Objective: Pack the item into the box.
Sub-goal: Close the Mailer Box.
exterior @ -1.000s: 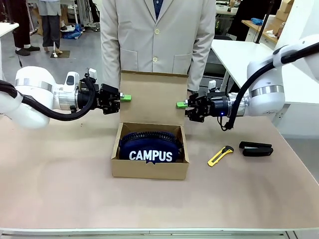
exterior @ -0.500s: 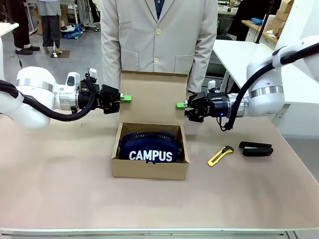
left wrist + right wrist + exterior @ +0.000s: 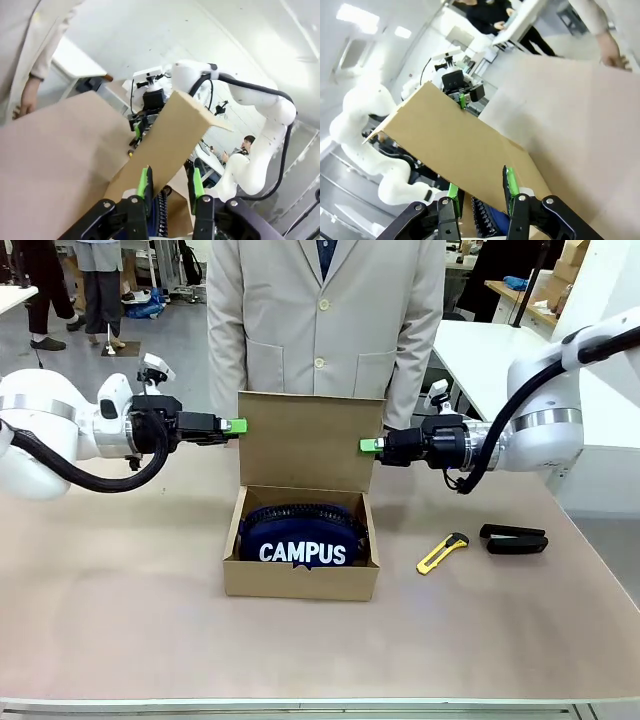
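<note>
The brown cardboard box (image 3: 300, 582) stands mid-table with its lid flap (image 3: 305, 440) upright at the back. The navy "CAMPUS" item (image 3: 300, 536) lies inside and nearly fills it. My left gripper (image 3: 235, 425) is level at the flap's left edge, and my right gripper (image 3: 368, 445) is at its right edge. In the left wrist view the left gripper (image 3: 170, 182) has its green-padded fingers parted astride the flap's edge (image 3: 175, 130). The right gripper (image 3: 480, 187) straddles the flap (image 3: 450, 140) the same way. Neither pair is clamped on the cardboard.
A person in a beige coat (image 3: 325, 320) stands at the far edge, right behind the flap. A yellow utility knife (image 3: 442, 552) and a black stapler (image 3: 513, 539) lie right of the box. The near half of the table is bare.
Both grippers have risen and rolled, from beside the flap's sides to level at its upper side edges. The flap's top edge sits slightly lower than before.
</note>
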You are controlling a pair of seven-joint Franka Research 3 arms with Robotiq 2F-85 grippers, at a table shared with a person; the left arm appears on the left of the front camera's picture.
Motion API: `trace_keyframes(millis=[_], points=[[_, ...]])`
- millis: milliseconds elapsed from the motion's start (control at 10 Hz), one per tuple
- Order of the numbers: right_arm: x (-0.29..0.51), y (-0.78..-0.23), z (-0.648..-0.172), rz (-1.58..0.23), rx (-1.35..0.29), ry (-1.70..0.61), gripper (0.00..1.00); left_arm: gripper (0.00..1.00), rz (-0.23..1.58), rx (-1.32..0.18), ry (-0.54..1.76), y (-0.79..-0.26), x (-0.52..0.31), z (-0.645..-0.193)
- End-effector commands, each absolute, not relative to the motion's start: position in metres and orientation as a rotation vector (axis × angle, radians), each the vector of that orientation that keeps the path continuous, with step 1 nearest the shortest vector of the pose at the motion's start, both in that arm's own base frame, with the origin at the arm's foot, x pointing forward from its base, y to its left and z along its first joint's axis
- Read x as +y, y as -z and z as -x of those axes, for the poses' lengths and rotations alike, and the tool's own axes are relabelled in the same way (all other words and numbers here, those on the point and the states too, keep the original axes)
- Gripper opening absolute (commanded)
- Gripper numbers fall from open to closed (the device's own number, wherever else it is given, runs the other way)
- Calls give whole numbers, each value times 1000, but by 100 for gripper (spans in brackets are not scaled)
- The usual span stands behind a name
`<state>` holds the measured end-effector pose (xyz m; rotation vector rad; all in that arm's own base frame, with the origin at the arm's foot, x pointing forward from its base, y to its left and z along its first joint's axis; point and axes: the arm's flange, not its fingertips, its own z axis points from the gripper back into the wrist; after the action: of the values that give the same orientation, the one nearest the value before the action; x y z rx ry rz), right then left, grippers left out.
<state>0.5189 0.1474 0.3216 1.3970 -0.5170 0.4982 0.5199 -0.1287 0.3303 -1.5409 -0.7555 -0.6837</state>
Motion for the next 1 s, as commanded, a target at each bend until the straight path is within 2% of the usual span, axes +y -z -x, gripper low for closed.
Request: trace_keyframes(millis=[0,400,600,700,800,900], points=[[149,-321,-493,-1399,-653,-593,44,41,1568,-820,744,-329,-130,-501],[150,-334,-458,-1346,-826,-705,44,41,1502,-792,874,-327,-139,-483],[153,-333,-446,-1346,-800,-698,44,41,1452,-807,866,-321,-140,-479],[154,-331,-449,-1324,-721,-635,44,41,1417,-815,728,-319,-142,-484],[147,-335,-456,-1341,-774,-709,44,41,1499,-774,856,-322,-141,-488],[147,-335,-456,-1341,-774,-709,44,41,1499,-774,856,-322,-141,-488]])
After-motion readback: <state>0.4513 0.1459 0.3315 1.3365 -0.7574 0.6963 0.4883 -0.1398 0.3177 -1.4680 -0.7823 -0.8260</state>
